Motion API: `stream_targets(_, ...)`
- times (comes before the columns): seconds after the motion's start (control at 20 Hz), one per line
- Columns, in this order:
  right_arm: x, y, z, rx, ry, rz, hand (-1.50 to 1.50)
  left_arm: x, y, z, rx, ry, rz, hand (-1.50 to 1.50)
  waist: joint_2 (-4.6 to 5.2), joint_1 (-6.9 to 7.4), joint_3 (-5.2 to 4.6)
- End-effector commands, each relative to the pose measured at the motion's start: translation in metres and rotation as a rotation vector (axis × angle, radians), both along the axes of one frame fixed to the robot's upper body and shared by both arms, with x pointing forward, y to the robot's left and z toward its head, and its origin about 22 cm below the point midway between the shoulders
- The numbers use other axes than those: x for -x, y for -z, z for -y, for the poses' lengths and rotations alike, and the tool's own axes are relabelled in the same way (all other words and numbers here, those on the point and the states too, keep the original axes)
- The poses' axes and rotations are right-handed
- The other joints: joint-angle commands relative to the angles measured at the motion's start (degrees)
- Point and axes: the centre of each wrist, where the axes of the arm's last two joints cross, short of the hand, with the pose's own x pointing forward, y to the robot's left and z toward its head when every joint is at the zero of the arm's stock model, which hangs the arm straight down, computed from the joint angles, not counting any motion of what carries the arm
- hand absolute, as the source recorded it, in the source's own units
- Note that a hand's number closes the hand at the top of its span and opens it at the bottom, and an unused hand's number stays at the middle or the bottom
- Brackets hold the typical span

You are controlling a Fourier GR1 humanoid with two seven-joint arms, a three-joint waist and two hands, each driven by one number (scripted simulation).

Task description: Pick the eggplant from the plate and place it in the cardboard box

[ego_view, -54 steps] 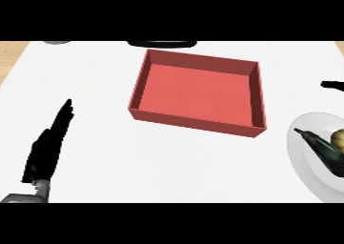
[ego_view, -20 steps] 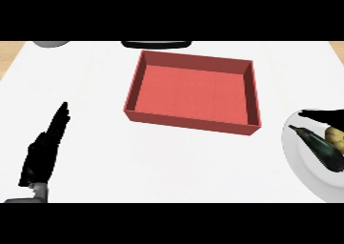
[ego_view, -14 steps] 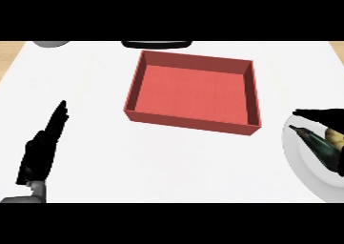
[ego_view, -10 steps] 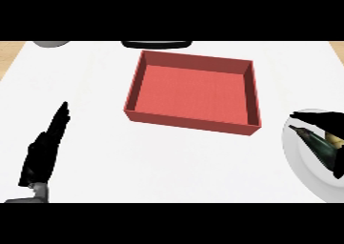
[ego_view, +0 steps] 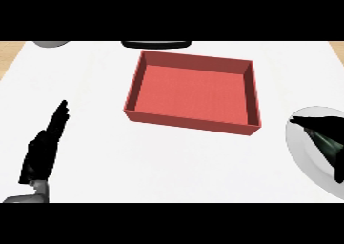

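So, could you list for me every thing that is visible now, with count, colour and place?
box: one, red, open top, nothing inside, centre of the counter.
plate: one, white, right edge, partly cut off and partly covered by the right hand.
eggplant: not clearly visible; the hand hides what lies on the plate.
dark flat object: one, black, top edge, cut off.
grey round object: one, top left corner, cut off.
counter: one, white top.
left hand: one, black, fingers straight, resting at lower left.
right hand: one, black, over the plate.
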Motion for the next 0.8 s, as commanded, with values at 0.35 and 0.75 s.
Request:
stream_targets(0.35, -0.008, 0.006, 0.01, 0.003, -0.048, 0.188, 1.5, 0.002, -0.003, 0.001, 0.001, 0.005, 0.017, 0.0, 0.12, 0.33, 0.06)
stream_targets(0.75, -0.064, -0.04, -0.018, -0.108, -0.222, 0.436, 1.5, -0.008, -0.008, 0.013, 0.015, 0.047, 0.035, 0.0, 1.17, 3.61, 0.22)
